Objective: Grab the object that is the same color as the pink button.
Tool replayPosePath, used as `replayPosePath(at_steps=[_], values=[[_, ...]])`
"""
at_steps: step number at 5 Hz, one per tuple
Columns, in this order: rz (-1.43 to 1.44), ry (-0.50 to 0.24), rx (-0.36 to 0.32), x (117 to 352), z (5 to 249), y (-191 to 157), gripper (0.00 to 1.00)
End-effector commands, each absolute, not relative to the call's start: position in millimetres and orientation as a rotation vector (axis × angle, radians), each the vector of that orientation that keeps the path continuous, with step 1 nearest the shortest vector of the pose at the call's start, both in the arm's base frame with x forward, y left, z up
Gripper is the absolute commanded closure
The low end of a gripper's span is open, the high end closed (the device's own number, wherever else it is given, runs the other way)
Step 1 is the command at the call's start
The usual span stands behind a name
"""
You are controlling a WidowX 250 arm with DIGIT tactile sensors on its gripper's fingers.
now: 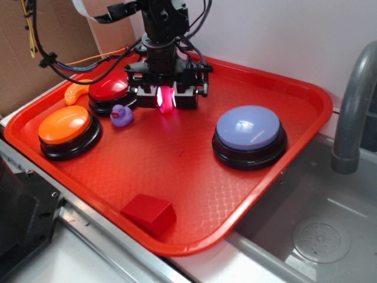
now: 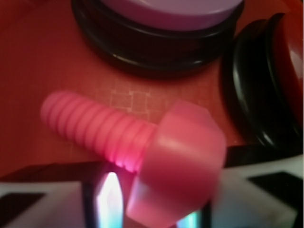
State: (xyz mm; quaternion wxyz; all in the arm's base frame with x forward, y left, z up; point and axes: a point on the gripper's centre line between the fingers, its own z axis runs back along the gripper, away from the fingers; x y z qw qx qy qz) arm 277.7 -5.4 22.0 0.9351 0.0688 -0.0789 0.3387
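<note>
Gripping the pink toy bolt [image 2: 142,152] by its head, the gripper [image 1: 166,101] fingers are closed above the red tray [image 1: 177,159].

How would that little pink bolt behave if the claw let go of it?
The pink bolt looks like stiff moulded plastic, so probably light and rigid. Its round ribbed shaft might let it roll in an arc around its wide head. The ribs don't help the gripper keep hold.
</note>
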Motion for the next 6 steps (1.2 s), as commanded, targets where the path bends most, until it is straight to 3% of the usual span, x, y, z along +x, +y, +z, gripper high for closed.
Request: replayPosePath(at_steps=[1,2,3,4,5,6], values=[[0.696,-0.241,0.168,286,48,0,1.00],[0.630,-0.260,0.191,291,62,-2,1.00],[0.476,-0.246,0.127,294,94,-10,1.00],[0.296,-0.195,0.001,287,135,-16,1.00],[0.187,-0.171,-0.023,269,165,-19,1.00],[0.215,-0.153,-0.092,239,180,-9,1.00]])
